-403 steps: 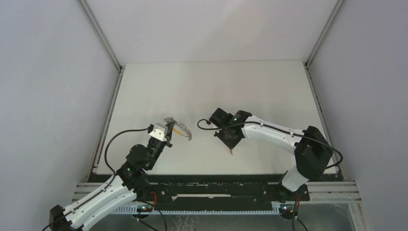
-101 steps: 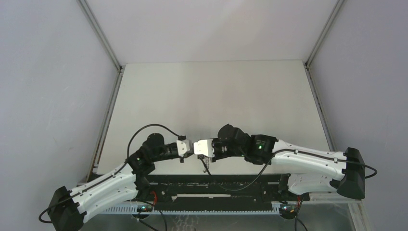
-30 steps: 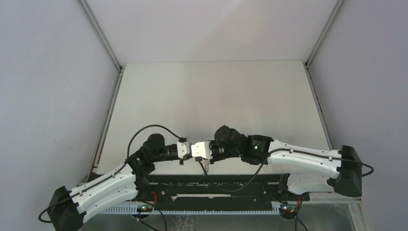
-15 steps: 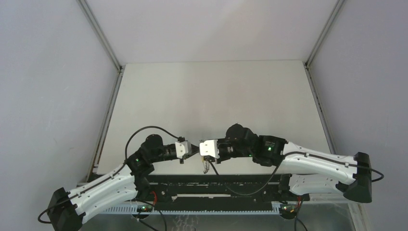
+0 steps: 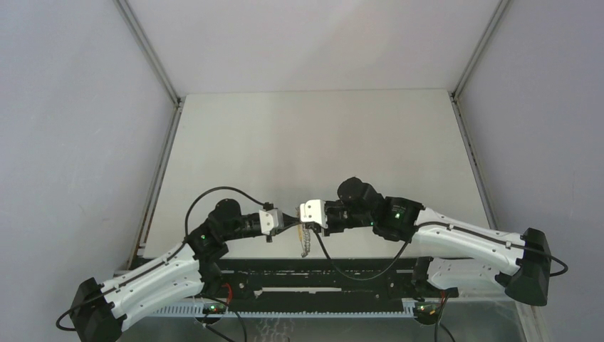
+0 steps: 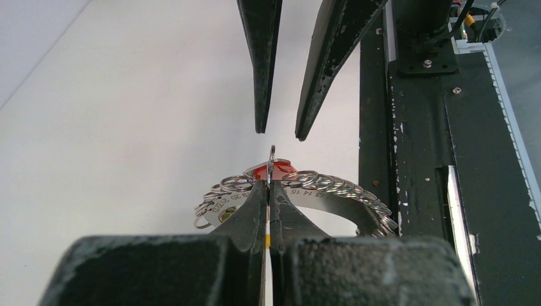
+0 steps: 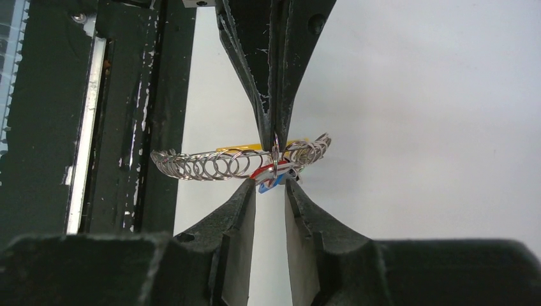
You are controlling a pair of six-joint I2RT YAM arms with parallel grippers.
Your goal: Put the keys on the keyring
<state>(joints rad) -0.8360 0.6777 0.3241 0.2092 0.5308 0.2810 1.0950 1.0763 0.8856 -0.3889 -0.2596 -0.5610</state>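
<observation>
Overhead camera: shows both arms stretched low toward each other above the near edge of the table [image 5: 313, 142], with the left gripper [image 5: 290, 226] and the right gripper [image 5: 305, 224] nearly tip to tip. Shows a strip of small rings [image 5: 305, 244] dangling just below that meeting point, near the black rail [image 5: 342, 265]. Too small here to tell how either pair of jaws stands, or to make out the keys.

Left wrist camera: shows the left gripper [image 6: 268, 186] with jaws pressed together on the keyring [image 6: 272, 159], a thin wire loop standing upright just past the tips. Places the keys [image 6: 271, 171] right behind that loop, a red head visible with bits of yellow and green, tucked against the strip of small rings [image 6: 332, 185] curving off to the right above the table [image 6: 127, 127]. Shows the right gripper [image 6: 279, 134] pointing down from the top of the picture, jaws apart, tips just above the keyring and not touching it.

Right wrist camera: shows the right gripper [image 7: 270, 185] from behind, jaws apart with a clear gap. Shows the left gripper [image 7: 274, 131] opposite, pointing in from the top, jaws closed on the top of the keyring [image 7: 275, 156]. Places the keys [image 7: 268, 172] at the keyring, just beyond the right fingertips: red and blue heads in line with the gap, a yellow head behind, a hint of green to the right. Cannot tell whether any key is threaded on the keyring or only bunched against it. Shows the strip of small rings [image 7: 204, 166] arching left toward the black rail [image 7: 127, 127].
</observation>
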